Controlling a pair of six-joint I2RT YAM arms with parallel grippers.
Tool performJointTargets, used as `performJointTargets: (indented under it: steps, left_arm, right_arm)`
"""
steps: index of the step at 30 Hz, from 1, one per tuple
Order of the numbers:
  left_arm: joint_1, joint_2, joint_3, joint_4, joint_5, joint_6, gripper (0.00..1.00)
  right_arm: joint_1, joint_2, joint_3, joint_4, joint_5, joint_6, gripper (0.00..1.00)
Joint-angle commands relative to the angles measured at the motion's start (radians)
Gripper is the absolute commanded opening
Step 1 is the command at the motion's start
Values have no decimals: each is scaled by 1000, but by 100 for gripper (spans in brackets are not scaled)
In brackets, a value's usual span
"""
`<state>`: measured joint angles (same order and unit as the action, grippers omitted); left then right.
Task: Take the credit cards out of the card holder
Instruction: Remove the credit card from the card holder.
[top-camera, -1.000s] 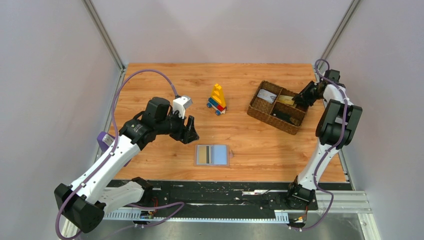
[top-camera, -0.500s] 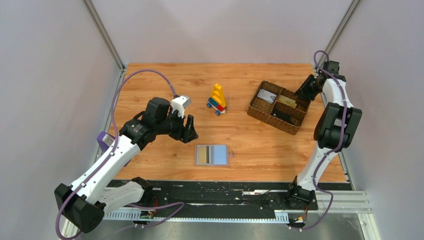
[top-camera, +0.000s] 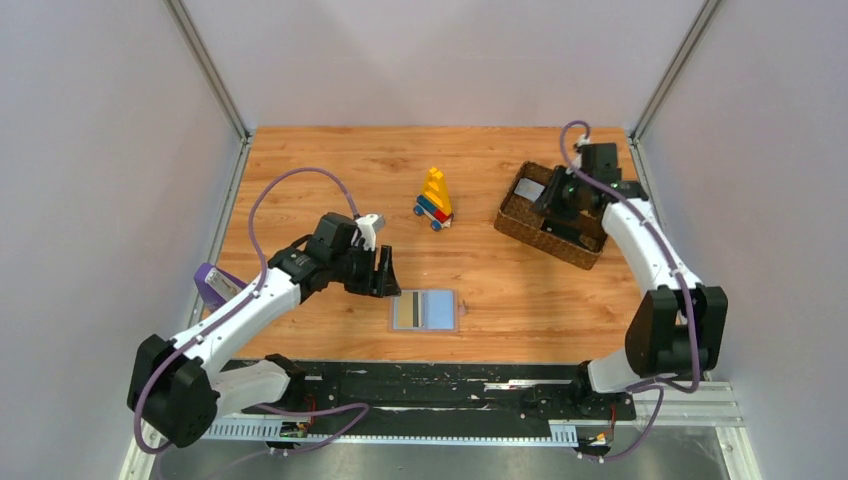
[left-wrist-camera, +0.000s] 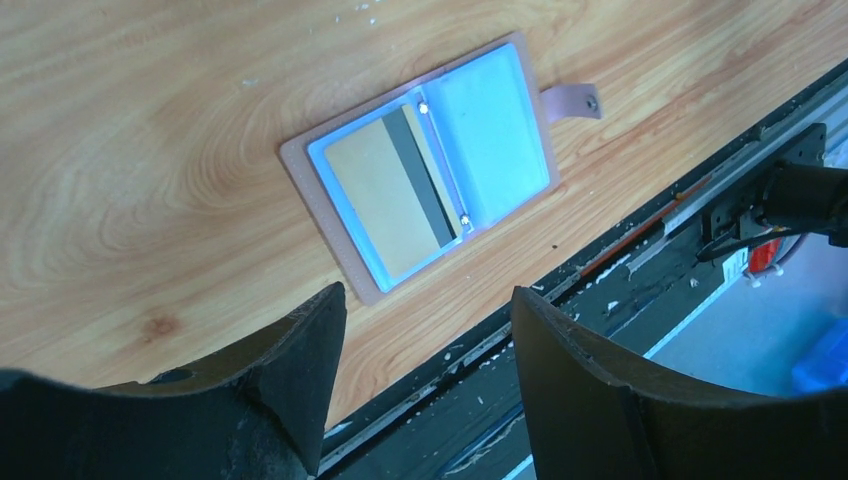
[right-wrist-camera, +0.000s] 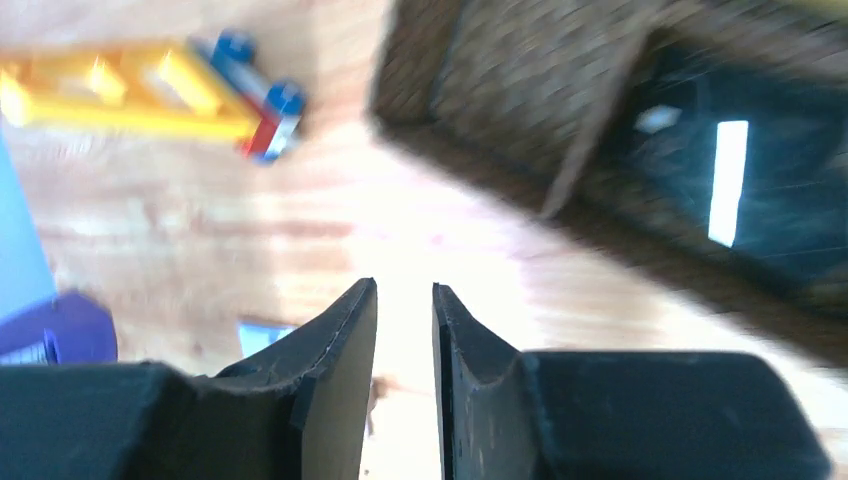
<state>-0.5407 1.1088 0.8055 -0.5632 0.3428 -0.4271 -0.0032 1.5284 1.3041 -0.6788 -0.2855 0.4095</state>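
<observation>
Moved since earlier: both arms. The left end effector (top-camera: 385, 272) has come down toward the bench. The right end effector (top-camera: 553, 200) has swung left from the far right rim of the basket (top-camera: 535, 240) to a place over it. The card holder, toy and basket lie where they did.
Left end effector: fingers spread wide with nothing between them. It hangs just to the far left of the card holder, apart from it. In its wrist view (left-wrist-camera: 425, 300) the holder shows beyond the two fingertips.
Right end effector: fingers drawn almost together, with only a narrow slit between them and nothing in it (right-wrist-camera: 403, 290). It is over the basket's middle, and it does not touch the basket.
Card holder: lies open and flat at the near middle of the bench (top-camera: 300, 170), both light-blue panels facing up (left-wrist-camera: 430, 165). A pinkish tab (left-wrist-camera: 572, 102) sticks out from its right edge.
Card in holder: a tan-gold card (left-wrist-camera: 385, 190) with a dark stripe sits in the left panel (top-camera: 405, 309). The right panel shows plain blue.
Basket: brown and woven, with compartments, on the far right of the bench. A greyish-white card (top-camera: 531, 189) lies in its far left compartment, and the right arm hides much of the rest. The right wrist view is blurred and shows a dark thing with a pale bar in one compartment.
Toy: yellow, blue and red blocks (top-camera: 435, 198) at the far middle, left of the basket and well apart from the card holder.
</observation>
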Motion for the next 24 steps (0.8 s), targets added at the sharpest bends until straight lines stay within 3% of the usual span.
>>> performJointTargets:
  steps: [1, 5, 12, 18, 24]
  left_arm:
    - [5, 39, -49, 145, 29, -70, 69]
    - [5, 97, -91, 203, 32, -94, 65]
    - [5, 175, -156, 312, 60, -119, 49]
    - [5, 234, -191, 377, 79, -134, 33]
    - [5, 263, -214, 401, 59, -148, 28]
  right_arm:
    - [183, -150, -176, 152, 15, 93, 28]
    - [361, -242, -367, 309, -26, 190, 27]
    - [600, -235, -543, 536, -95, 375, 22]
    - [737, -140, -582, 669, -97, 459, 21]
    - [800, -30, -538, 703, -82, 480, 23]
